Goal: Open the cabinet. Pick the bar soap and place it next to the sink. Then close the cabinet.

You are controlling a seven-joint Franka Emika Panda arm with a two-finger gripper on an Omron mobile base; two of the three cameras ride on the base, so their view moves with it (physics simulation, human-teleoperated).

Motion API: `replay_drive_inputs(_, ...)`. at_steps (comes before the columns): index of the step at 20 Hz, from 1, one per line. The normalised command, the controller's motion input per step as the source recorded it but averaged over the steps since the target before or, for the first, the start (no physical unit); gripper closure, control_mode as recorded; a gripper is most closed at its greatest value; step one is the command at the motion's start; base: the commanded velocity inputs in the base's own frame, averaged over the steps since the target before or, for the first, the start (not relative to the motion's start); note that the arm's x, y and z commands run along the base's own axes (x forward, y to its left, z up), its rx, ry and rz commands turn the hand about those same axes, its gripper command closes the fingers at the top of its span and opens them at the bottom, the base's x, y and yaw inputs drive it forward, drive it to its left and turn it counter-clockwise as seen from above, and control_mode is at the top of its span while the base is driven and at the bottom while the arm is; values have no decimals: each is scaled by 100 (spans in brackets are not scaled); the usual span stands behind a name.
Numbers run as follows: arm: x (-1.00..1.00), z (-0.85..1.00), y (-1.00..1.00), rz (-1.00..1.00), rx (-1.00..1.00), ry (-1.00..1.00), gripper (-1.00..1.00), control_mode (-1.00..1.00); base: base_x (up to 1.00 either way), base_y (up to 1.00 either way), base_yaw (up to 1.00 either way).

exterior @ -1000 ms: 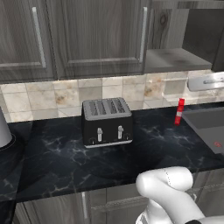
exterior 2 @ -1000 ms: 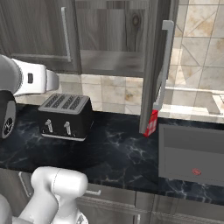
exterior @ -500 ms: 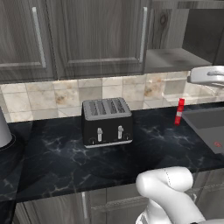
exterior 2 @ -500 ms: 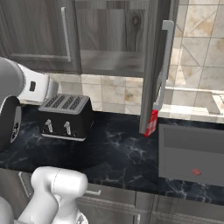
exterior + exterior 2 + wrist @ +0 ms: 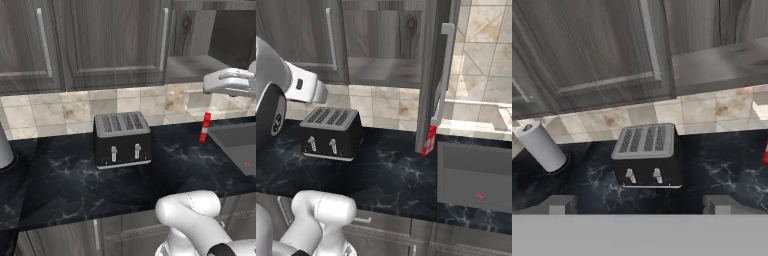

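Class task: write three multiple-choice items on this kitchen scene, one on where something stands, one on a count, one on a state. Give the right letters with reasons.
1. Where does the red-and-white bar soap stand?
A. on the counter by the sink
B. on the cabinet shelf
C. on top of the toaster

2. How many levers are on the toaster's front?
A. one
B. two
C. four

3. What state is the cabinet's right door in?
A. shut
B. swung open
C. taken off

Answers:
1 A: the bar soap stands on the counter next to the sink.
2 B: the toaster shows two levers side by side.
3 B: the cabinet has its right door edge-on, baring the shelf.
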Motion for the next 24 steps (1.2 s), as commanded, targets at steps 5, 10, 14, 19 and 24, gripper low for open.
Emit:
replay_drive_inputs(5,19,0,0,0,-9,20,-100,-100,0,0,0)
replay_drive_inputs(10,1,-10,3,0,-1,0,-100,-100,0,0,0)
replay_drive_inputs(14,16,-17,0,0,-2,0,-100,-100,0,0,0)
replay_drive_inputs(19,34,-2,3,0,-9,0,-100,-100,0,0,0)
replay_drive_inputs(24,23,9,4,0,-8,0,-100,-100,0,0,0)
